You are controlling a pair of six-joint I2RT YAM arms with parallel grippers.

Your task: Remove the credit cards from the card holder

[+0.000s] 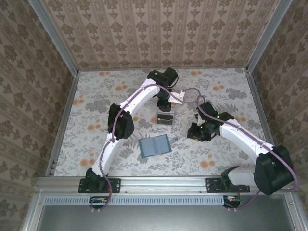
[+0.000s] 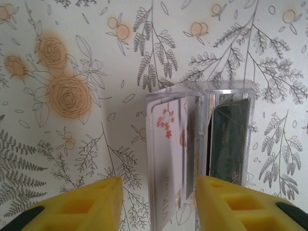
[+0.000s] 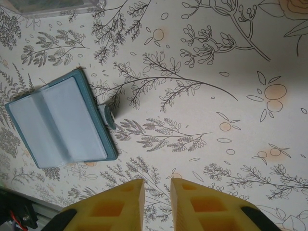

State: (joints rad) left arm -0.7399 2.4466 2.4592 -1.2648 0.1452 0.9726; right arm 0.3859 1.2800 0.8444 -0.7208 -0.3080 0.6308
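Note:
The card holder (image 1: 155, 145) lies open on the floral cloth, grey-blue inside up; in the right wrist view the card holder (image 3: 57, 122) is at the left. A pale credit card (image 2: 168, 154) with pink flowers and a dark green credit card (image 2: 231, 139) stand in a clear plastic piece (image 2: 202, 87). My left gripper (image 2: 159, 207) is open just above it, with the pale card's edge in the gap and neither finger on it. From above, the left gripper (image 1: 165, 109) hangs over the cards (image 1: 165, 118). My right gripper (image 3: 157, 202) holds nothing, its jaws a narrow gap apart, right of the holder.
The holder's snap tab (image 3: 108, 118) sticks out toward my right gripper (image 1: 196, 131). A corner of the clear plastic piece (image 3: 53, 6) shows beyond the holder. Metal rails (image 1: 62, 120) and patterned walls bound the table on three sides.

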